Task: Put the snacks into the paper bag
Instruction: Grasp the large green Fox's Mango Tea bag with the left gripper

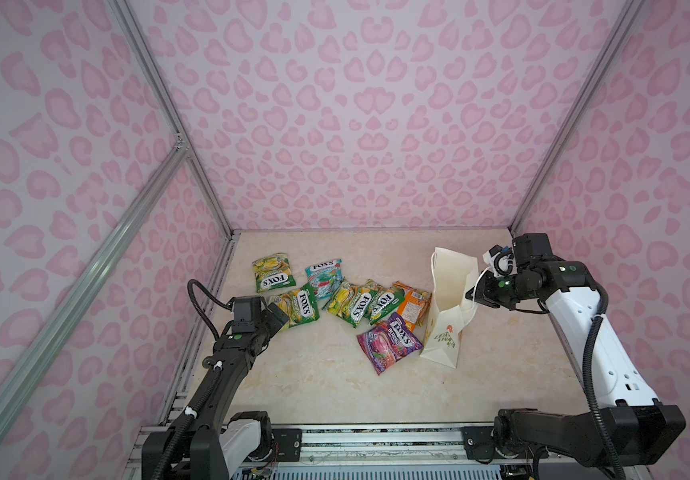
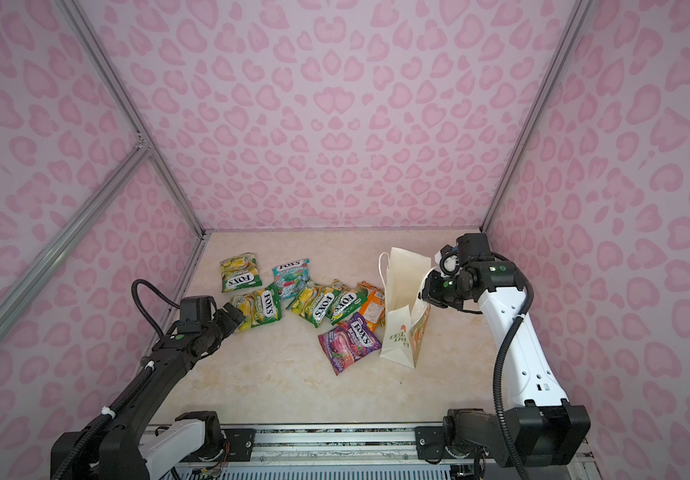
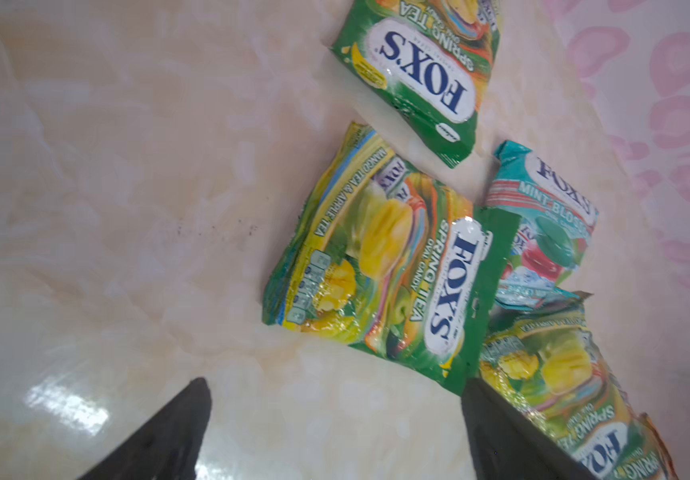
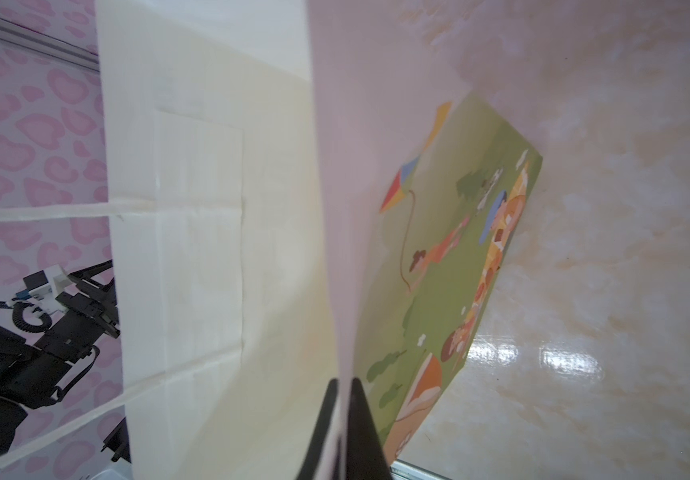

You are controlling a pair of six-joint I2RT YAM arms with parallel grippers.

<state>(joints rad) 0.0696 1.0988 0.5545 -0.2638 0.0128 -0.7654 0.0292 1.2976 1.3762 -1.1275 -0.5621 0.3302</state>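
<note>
The paper bag [image 1: 443, 332] is standing on the right half of the desk [image 1: 314, 386], mouth facing up. The snacks [image 1: 382, 305] are lying to its left. The back pouch [image 1: 273, 272] is lying farthest left, the mint pouch [image 1: 323, 277] just beside it on the right. The front-left pouch [image 1: 299, 309] is lying before those two, touching the mint pouch. A row of three overlapping pouches [image 1: 351, 305] is running from there to the bag. The berries pouch [image 1: 389, 347] is lying before that row, just beside the bag's base. The left tool [image 1: 281, 318] is hanging at the front-left pouch's left edge. The right tool [image 1: 473, 296] is sitting at the bag's right wall, that wall between its jaws.
</note>
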